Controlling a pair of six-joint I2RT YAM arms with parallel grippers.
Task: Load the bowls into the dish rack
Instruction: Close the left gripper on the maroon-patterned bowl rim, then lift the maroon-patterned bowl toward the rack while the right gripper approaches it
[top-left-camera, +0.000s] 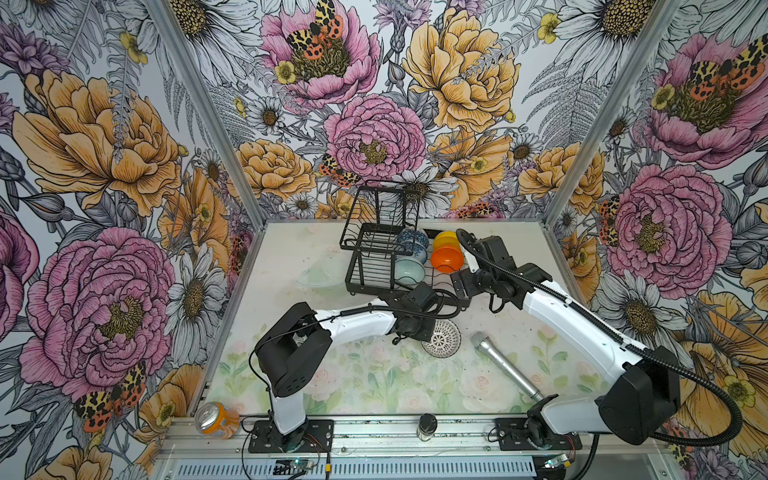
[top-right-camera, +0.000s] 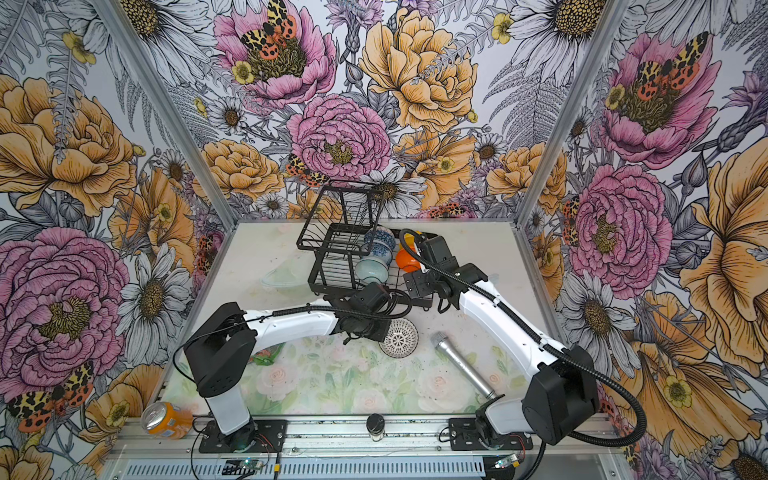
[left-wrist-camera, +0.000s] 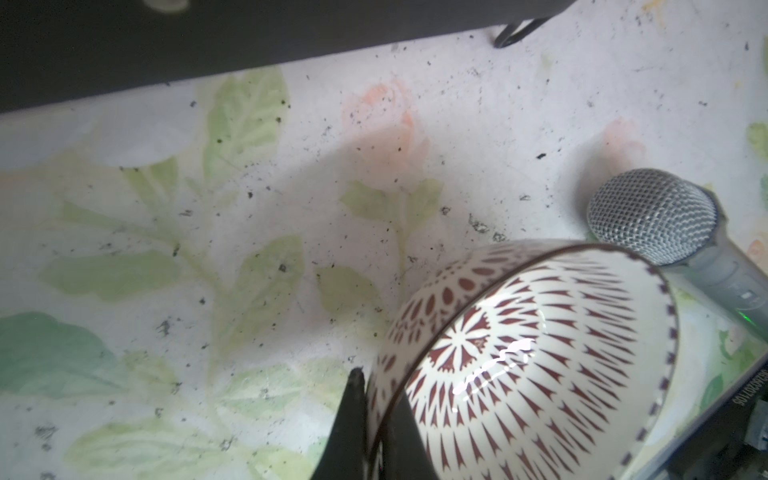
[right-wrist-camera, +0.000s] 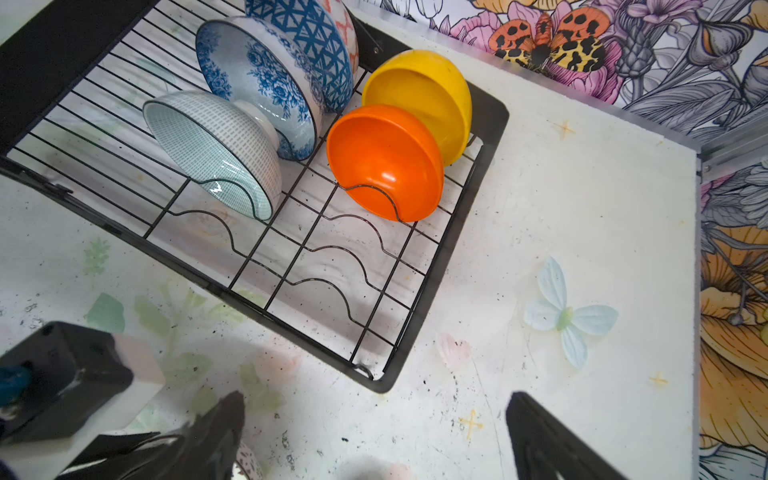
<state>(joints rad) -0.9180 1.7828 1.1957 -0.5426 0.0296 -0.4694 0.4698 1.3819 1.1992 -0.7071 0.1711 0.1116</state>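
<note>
An orange metal drinks can (top-left-camera: 216, 419) stands at the front rail (top-left-camera: 374, 432), its print unreadable. My left gripper (left-wrist-camera: 374, 401) pinches the rim of the white round bowl with dark lattice pattern (left-wrist-camera: 540, 365) — my right gripper (right-wrist-camera: 376, 399) gapes empty beyond, before the black wire dish rack (right-wrist-camera: 440, 266) holding five bowls (right-wrist-camera: 386, 162).

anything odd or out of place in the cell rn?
Yes. A microphone lies on the table right beside the patterned bowl; it has nothing to do with dishes. An orange soda can stands upright at the table's front left corner in both top views. Dark specks litter the surface.
</note>
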